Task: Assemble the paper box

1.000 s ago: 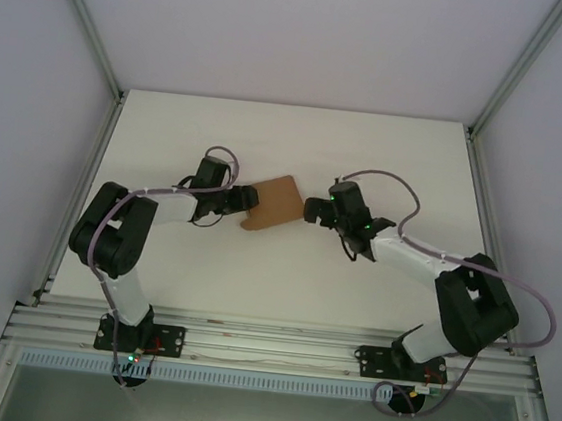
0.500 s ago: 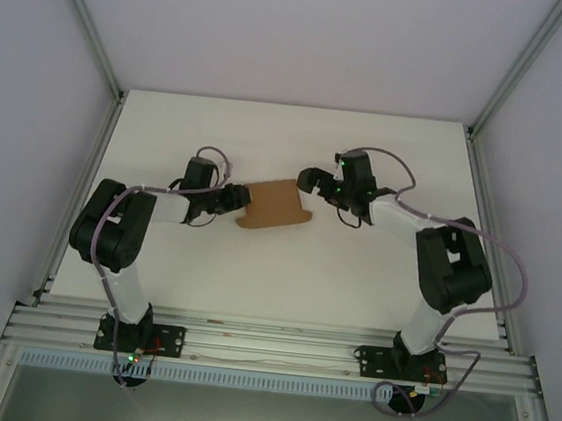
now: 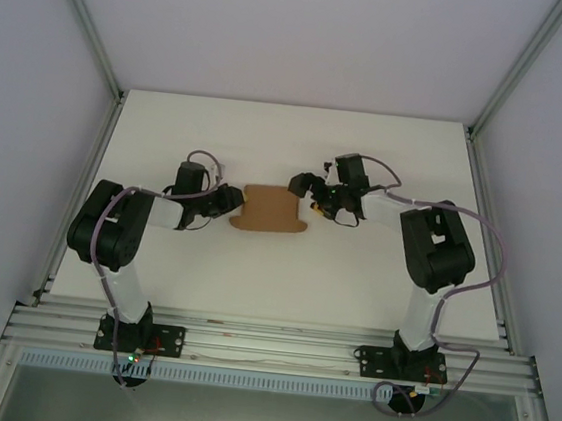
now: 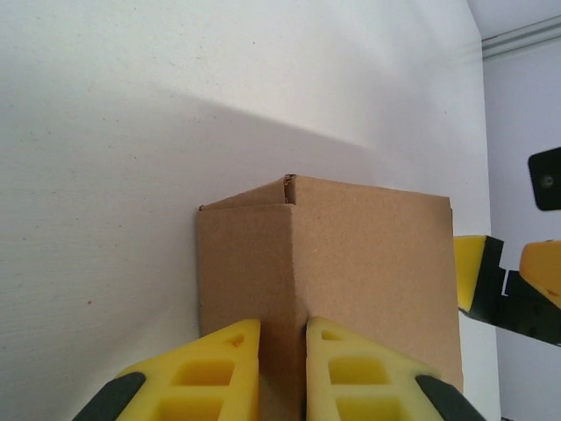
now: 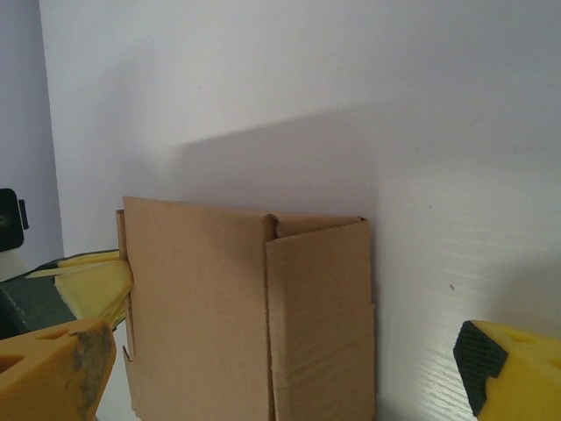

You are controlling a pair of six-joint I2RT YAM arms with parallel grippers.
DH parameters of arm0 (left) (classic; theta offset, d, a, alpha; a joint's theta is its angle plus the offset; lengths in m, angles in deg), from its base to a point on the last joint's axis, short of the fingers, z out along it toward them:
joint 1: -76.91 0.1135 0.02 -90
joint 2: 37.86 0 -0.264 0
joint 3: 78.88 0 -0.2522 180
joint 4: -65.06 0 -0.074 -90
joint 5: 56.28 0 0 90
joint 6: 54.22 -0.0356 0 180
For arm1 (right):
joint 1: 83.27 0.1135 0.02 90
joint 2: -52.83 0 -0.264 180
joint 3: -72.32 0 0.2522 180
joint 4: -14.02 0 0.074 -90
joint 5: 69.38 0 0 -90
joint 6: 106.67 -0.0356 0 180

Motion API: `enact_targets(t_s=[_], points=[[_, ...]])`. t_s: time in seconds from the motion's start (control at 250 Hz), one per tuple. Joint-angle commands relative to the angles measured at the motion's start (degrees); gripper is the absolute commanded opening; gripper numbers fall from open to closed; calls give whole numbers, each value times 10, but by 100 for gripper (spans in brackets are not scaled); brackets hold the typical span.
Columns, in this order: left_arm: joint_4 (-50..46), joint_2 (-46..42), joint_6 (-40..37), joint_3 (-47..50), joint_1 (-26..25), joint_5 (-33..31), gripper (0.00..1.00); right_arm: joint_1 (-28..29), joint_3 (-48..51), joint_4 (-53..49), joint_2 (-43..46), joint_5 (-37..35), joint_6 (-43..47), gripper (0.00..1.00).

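Paper box point(image 3: 271, 210) has turned level, left end effector point(image 3: 235, 202) pinching it, right end effector point(image 3: 305, 197) spread.

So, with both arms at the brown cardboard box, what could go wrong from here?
1. The left gripper pinches only a narrow edge of the brown cardboard box, so a push could twist it or pull it free.
2. The right gripper stands wide open at the box, where a flap looks loose; closing might crush or misfold it.
3. Both grippers' fingers are close; they might collide.
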Motion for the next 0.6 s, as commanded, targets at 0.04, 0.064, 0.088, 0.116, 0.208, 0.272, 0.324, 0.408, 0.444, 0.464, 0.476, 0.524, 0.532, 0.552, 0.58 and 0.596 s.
enact_targets(t_s=[0.04, 0.064, 0.088, 0.116, 0.208, 0.272, 0.324, 0.408, 0.444, 0.464, 0.476, 0.524, 0.532, 0.552, 0.58, 0.596], points=[[14, 10, 17, 24, 8, 2, 16, 12, -6, -6, -6, 24, -17, 100], [15, 9, 19, 26, 9, 3, 16, 14, -6, -7, -7, 27, -19, 100], [19, 8, 23, 28, 10, 3, 16, 16, -5, -5, -7, 31, -21, 100], [28, 7, 27, 31, 12, 6, 16, 18, -4, -3, -8, 35, -24, 100], [39, 1, 30, 38, 15, 9, 16, 23, 0, 15, -15, 44, -39, 99], [41, -2, 30, 40, 17, 9, 16, 23, -2, 26, -24, 49, -50, 99], [49, -2, 32, 43, 19, 16, 16, 22, -3, 41, -32, 58, -62, 98], [49, -1, 27, 43, 21, 19, 16, 24, -7, 73, -46, 82, -84, 94], [51, 0, 27, 43, 21, 21, 17, 26, -11, 83, -53, 94, -92, 93], [53, 0, 28, 43, 21, 23, 16, 27, -13, 86, -55, 98, -95, 92], [55, 0, 29, 44, 21, 24, 16, 27, -14, 86, -57, 99, -96, 92], [62, 1, 30, 45, 21, 28, 16, 28, -19, 94, -62, 109, -98, 87], [62, 1, 29, 45, 21, 28, 16, 29, -19, 96, -62, 109, -98, 86], [61, 1, 28, 45, 21, 28, 16, 29, -19, 102, -63, 111, -99, 85], [57, 1, 25, 44, 21, 27, 16, 29, -19, 108, -63, 111, -101, 83], [53, 1, 23, 43, 21, 25, 16, 29, -19, 111, -63, 113, -103, 81]])
